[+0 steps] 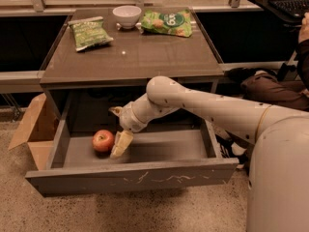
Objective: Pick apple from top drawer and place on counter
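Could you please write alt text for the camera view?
The robot's gripper is down in the open top drawer, close beside a red apple. On the counter above sit a white bowl and two green snack bags.

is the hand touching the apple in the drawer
Cannot tell. In the camera view the hand sits right beside the apple, with no plain gap or contact.
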Robot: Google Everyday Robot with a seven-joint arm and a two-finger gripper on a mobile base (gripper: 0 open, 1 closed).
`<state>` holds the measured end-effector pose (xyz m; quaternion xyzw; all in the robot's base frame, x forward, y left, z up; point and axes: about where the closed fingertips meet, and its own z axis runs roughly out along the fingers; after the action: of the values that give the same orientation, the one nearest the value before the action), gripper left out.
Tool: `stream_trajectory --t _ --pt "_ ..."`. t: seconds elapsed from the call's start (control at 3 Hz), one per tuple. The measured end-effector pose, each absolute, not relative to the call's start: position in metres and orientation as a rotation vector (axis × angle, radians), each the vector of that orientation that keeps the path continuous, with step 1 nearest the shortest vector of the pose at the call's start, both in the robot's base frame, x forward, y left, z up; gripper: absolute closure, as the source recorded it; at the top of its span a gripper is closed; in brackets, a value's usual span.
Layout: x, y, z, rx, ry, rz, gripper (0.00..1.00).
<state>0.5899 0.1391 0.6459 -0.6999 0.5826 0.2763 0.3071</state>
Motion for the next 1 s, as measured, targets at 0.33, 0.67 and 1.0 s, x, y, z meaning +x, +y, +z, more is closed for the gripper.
stream_trajectory --t 0.33,0.67,1.0 --pt "0.591 0.15 0.636 -1.841 1.491 0.762 0.0" --pt "0.591 0.157 0.633 -1.842 1.458 0.777 0.0" --pt "0.591 0.164 0.629 -1.843 1.435 0.797 0.0"
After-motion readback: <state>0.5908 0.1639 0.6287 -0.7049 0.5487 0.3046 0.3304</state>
